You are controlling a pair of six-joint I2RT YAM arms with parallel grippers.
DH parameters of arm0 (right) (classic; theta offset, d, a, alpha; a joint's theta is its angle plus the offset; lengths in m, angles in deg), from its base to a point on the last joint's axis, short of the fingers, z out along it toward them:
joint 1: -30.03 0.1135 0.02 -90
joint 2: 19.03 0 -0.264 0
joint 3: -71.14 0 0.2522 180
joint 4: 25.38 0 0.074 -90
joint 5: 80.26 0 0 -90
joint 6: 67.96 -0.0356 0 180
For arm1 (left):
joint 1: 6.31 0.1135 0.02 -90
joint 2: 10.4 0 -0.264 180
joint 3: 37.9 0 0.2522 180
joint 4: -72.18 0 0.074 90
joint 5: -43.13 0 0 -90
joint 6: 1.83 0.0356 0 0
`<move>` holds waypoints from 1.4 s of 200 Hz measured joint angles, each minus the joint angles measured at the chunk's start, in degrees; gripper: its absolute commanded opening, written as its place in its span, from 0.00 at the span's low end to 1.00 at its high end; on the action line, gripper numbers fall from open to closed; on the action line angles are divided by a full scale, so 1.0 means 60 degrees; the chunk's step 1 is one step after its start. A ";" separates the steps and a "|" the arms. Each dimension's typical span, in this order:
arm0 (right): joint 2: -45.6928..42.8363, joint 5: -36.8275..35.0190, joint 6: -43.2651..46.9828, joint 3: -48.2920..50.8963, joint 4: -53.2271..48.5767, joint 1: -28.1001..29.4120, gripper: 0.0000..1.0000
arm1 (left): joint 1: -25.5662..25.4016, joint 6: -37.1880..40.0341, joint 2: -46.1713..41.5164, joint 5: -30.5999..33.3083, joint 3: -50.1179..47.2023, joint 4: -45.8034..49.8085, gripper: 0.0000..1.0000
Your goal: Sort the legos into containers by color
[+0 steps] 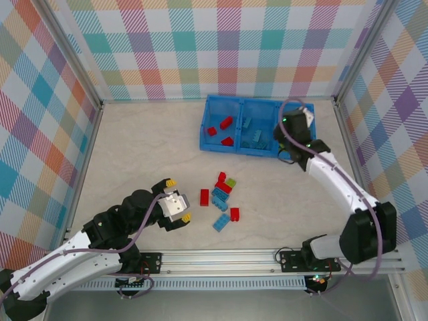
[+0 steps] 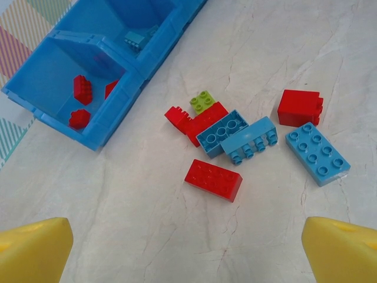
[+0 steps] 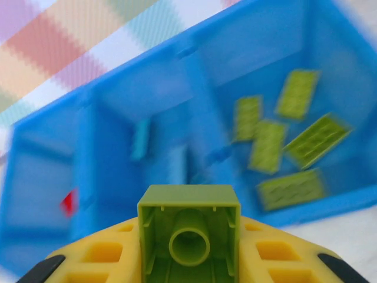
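right claw (image 3: 189,254) grips green lego (image 3: 188,207), hollow underside facing the lens.

Overhead view plus two close wrist views, bin (image 1: 227,99) common.

The pale, marbled bench (image 1: 134,147) carries a bright blue bin tray (image 1: 235,149) toward its far edge, right of centre. Nearer, apart from the tray, loose legos (image 1: 221,195) lie grouped. A lime green brick (image 1: 231,182) touches a red one beside light blue ones, a red brick (image 1: 204,196) lies just left, and a light blue brick (image 1: 220,224) lies near another red one (image 1: 235,214).
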 measured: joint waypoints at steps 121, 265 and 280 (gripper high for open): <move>0.2605 0.1606 0.1169 -0.1843 -0.0539 -0.1730 0.58 | 0.0080 -0.0681 0.1326 0.1290 0.0339 0.0408 1.00; -0.2656 0.8000 0.2127 0.2390 -0.2291 0.2251 0.78 | 0.1832 -1.0061 0.8149 0.0681 0.3861 0.0929 0.78; -0.2860 0.8142 0.1993 0.2820 -0.2393 0.2317 0.78 | 0.1803 -1.0542 0.8681 0.0284 0.3865 0.0929 0.76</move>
